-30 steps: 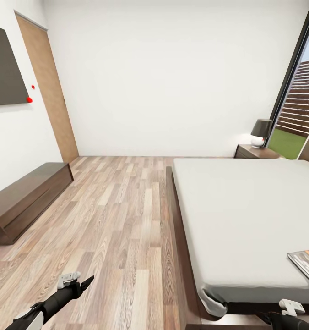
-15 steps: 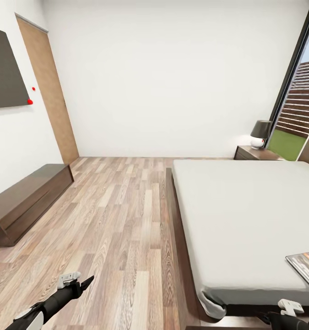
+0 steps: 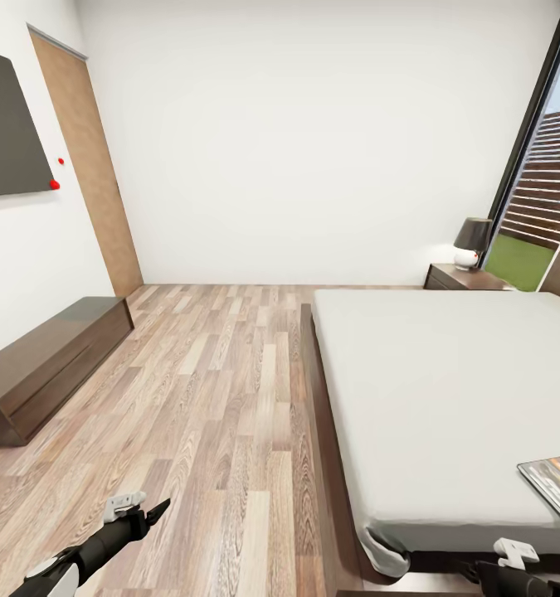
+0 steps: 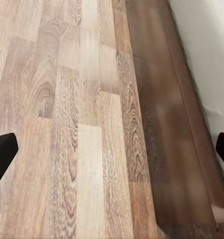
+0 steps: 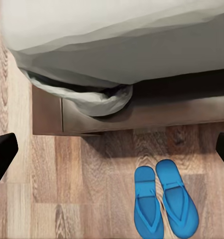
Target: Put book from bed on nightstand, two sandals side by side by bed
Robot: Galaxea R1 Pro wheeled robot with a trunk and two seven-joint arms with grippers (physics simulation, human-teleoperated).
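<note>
Head view, near to far: left gripper (image 3: pixel 151 512) low over the plank floor (image 3: pixel 213 390), fingers spread wide and empty in its wrist view; right gripper (image 5: pixel 112 149) likewise spread and empty above two blue sandals (image 5: pixel 164 205) lying side by side on the floor just beside the bed (image 3: pixel 445 381). The book (image 3: pixel 555 482) lies on the mattress near its foot corner. The nightstand (image 3: pixel 462 277) with its lamp (image 3: pixel 472 242) stands beyond the bed by the window.

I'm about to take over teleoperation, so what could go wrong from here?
The book lies near the mattress's near corner, so a clumsy grasp could push it off. The sandals sit paired on the floor by the bed; the base could scatter them. The nightstand bears a lamp that could be bumped.
</note>
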